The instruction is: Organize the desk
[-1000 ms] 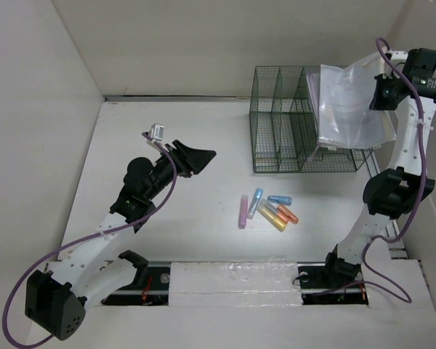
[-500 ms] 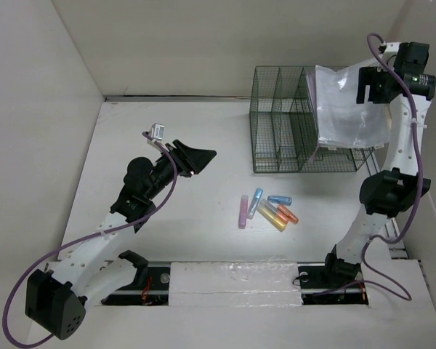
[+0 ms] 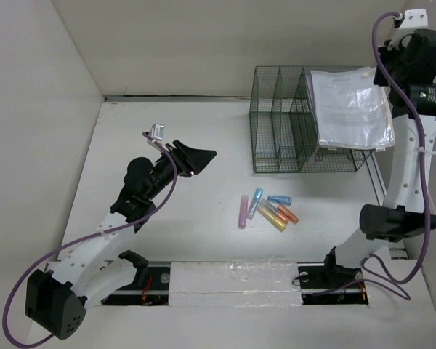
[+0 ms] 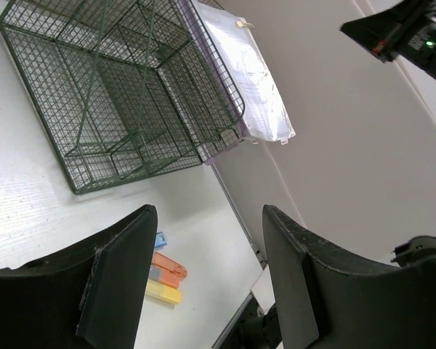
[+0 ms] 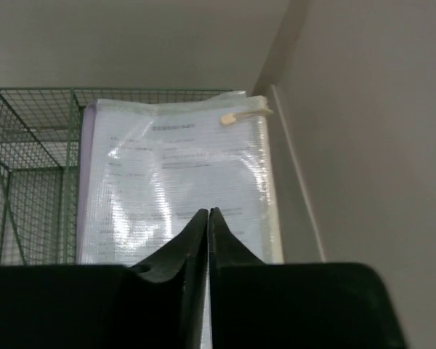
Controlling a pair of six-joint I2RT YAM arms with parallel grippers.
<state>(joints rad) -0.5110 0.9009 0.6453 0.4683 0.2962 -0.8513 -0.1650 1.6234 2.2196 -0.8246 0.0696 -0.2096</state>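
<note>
On the white desk (image 3: 203, 240), my left gripper (image 3: 196, 158) hovers left of the middle, open and empty; its wrist view shows the jaws (image 4: 207, 211) standing wide apart. A clear plastic document sleeve (image 3: 352, 109) lies flat on the right end of the dark green wire rack (image 3: 280, 138). My right gripper (image 5: 208, 212) is raised above the sleeve (image 5: 174, 167), its fingers pressed together with nothing between them. Several coloured highlighters (image 3: 265, 209) lie loose on the desk in front of the rack.
White walls close in the desk at the back and on both sides. The rack (image 4: 116, 94) stands against the back right. The right arm (image 3: 403, 182) rises along the right wall. The highlighters (image 4: 167, 273) lie between the two arms.
The right gripper drew back up and to the right, still closed. The sleeve settled flat on the rack. The left arm has not moved.
</note>
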